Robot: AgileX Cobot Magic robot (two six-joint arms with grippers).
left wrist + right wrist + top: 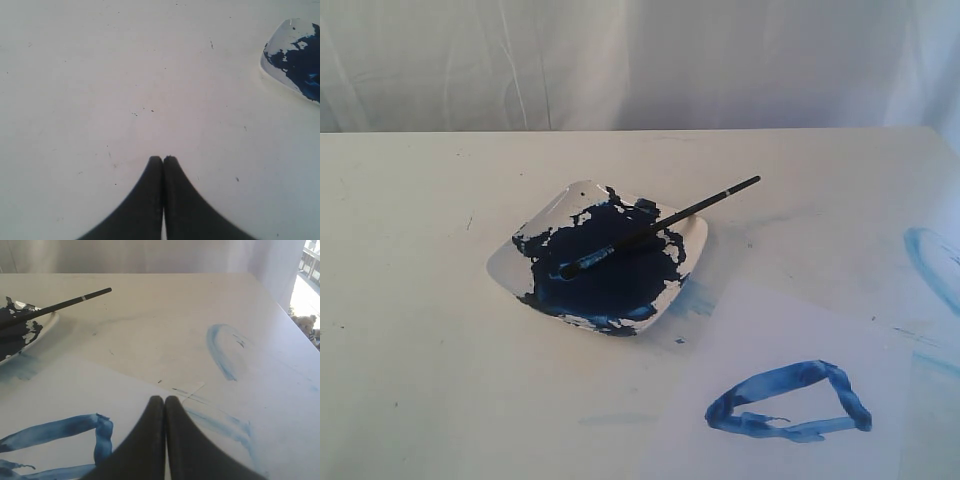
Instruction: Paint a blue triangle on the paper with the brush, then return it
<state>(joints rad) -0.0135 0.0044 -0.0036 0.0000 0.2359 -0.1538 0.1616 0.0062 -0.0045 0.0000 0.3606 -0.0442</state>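
The black-handled brush (655,231) lies across the white paint dish (510,262), bristles in the blue paint, handle end sticking out over the far rim; the brush (65,302) shows in the right wrist view too. A blue triangle (790,402) of thick strokes sits on the paper (770,330) at the front right. My right gripper (164,398) is shut and empty above the paper near the triangle's corner (102,432). My left gripper (163,158) is shut and empty over bare table, apart from the dish (280,67). Neither gripper shows in the exterior view.
A pale blue arc smear (932,265) marks the table at the right, with fainter streaks (225,422) beside the paper's corner. Blue smudges lie by the dish (692,298). A white curtain (640,60) hangs behind the table.
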